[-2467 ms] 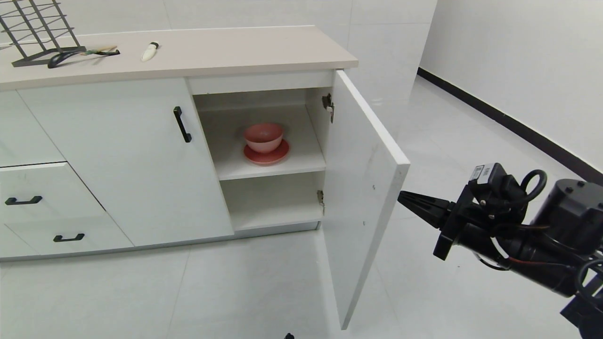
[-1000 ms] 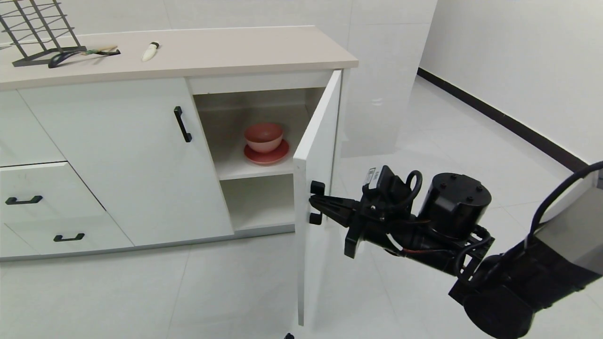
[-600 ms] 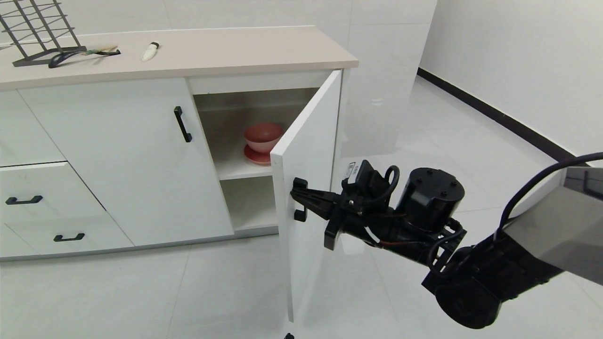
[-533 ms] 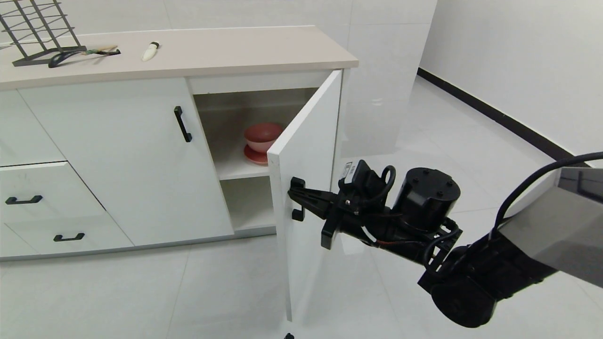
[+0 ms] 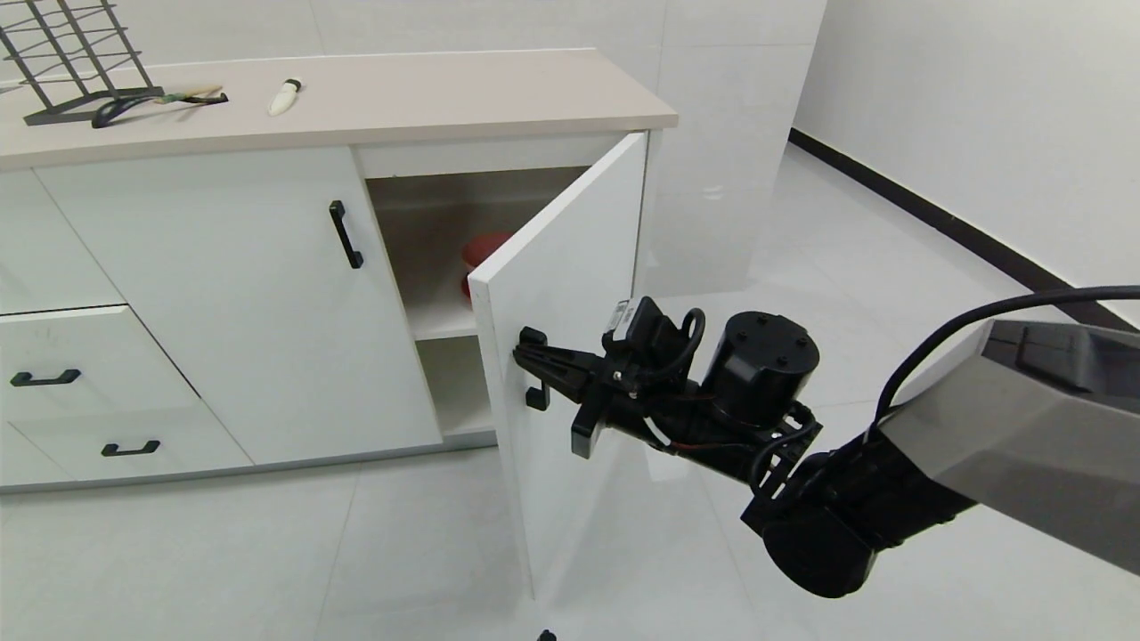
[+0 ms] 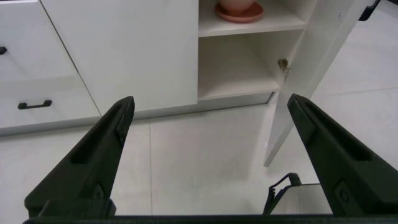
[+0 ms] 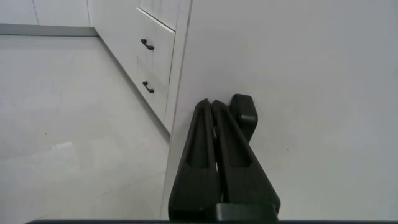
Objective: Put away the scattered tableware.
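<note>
At the white cabinet door (image 5: 579,258), right gripper (image 5: 525,356) sits clenched beside the black bar handle (image 5: 537,398), left gripper (image 6: 211,102) splayed; push along the hinge arc, tips square, until flush.

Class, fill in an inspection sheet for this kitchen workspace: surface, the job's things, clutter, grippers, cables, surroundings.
Surface: beige countertop over white cupboards.
Job's things: pink bowl sits on a pink plate on the cupboard's upper shelf; the cabinet door stands partly open and covers most of both as seen from the head.
Clutter: wire rack, dark-handled tool and small white item on the countertop's left part.
Grippers: right gripper shut, tips at the door's outer face beside its black handle; left gripper open, holding nothing, above the floor.
Cables: black cable arcs along the right arm.
Surroundings: white tiled floor, white walls, black skirting.
</note>
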